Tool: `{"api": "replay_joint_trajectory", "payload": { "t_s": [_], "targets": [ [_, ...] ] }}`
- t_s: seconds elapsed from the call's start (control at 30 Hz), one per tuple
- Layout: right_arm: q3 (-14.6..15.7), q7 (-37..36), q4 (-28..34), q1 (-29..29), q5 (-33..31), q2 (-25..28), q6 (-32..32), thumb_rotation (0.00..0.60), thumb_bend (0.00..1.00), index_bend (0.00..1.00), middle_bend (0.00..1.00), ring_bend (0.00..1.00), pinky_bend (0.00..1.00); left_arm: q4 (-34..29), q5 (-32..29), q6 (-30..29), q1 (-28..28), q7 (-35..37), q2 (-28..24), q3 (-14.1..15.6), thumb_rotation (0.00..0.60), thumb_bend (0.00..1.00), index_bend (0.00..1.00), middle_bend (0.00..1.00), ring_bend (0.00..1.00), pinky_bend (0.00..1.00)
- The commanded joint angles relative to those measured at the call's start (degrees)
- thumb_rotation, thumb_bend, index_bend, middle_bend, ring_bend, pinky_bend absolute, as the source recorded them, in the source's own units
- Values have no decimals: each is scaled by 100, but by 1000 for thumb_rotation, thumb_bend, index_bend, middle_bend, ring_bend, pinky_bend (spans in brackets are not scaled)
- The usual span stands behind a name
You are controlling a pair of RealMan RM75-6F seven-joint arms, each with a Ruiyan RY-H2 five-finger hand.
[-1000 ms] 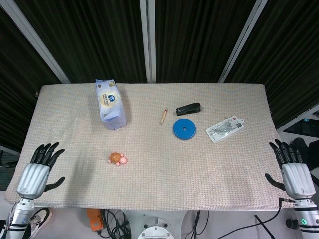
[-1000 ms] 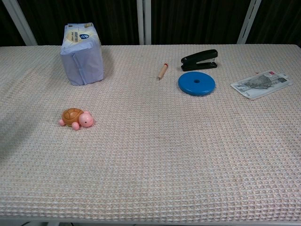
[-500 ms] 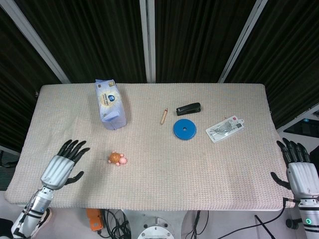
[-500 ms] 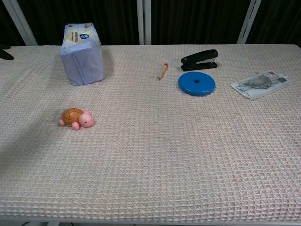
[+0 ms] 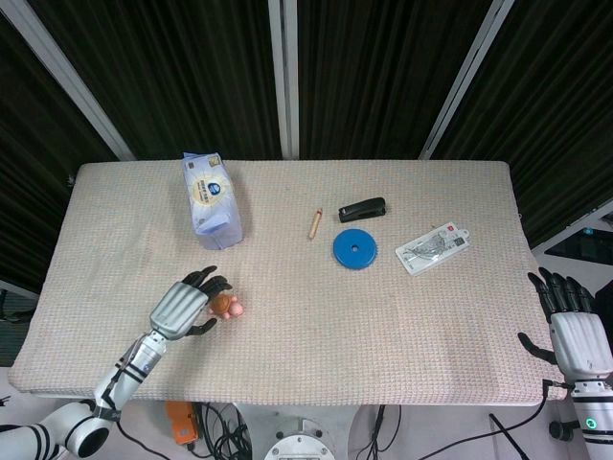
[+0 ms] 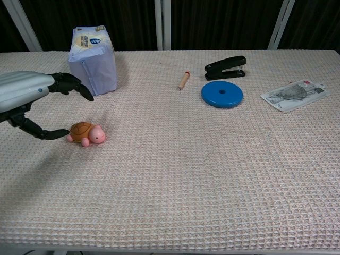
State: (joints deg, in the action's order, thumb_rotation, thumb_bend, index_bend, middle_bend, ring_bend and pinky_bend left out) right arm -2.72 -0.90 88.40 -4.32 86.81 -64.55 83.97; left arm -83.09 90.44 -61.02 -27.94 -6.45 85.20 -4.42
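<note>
While the left hand [image 5: 188, 307] hovers fingers-apart and empty beside the toy turtle [image 5: 227, 306] on the cloth's near-left part, the toy looks light, rigid and smooth, best pinched across its shell; only the head view shows the right hand [image 5: 573, 331], open at the table edge.

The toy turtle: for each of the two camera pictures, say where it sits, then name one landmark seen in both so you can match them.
Head view: the toy turtle lies left of centre, towards the near edge, at the fingertips of the left hand.
Chest view: the toy turtle lies at the left, mid-height, just right of the left hand.
Shared landmark: the tissue pack, farther back than the turtle in both views.
</note>
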Motion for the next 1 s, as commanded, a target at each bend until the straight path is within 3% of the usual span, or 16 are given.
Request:
{"api": "replay_joint_trajectory", "payload": {
  "t_s": [0.03, 0.7, 1.0],
  "targets": [
    [7, -8, 27, 4, 14, 16, 10, 600, 124, 0, 0, 0, 0, 179, -138, 144, -120, -87, 177, -12, 600, 284, 247, 227, 96, 260],
    [-2, 44, 69, -16, 20, 25, -6, 600, 125, 0, 0, 0, 0, 608, -531, 108, -169, -291, 464, 116, 600, 288, 387, 383, 273, 457],
    [-21, 49, 67, -30, -51, 40, -59, 600, 127, 0, 0, 0, 0, 1185, -560, 180, -280, -187, 831, 164, 600, 341, 533, 526, 387, 567]
  ]
}}
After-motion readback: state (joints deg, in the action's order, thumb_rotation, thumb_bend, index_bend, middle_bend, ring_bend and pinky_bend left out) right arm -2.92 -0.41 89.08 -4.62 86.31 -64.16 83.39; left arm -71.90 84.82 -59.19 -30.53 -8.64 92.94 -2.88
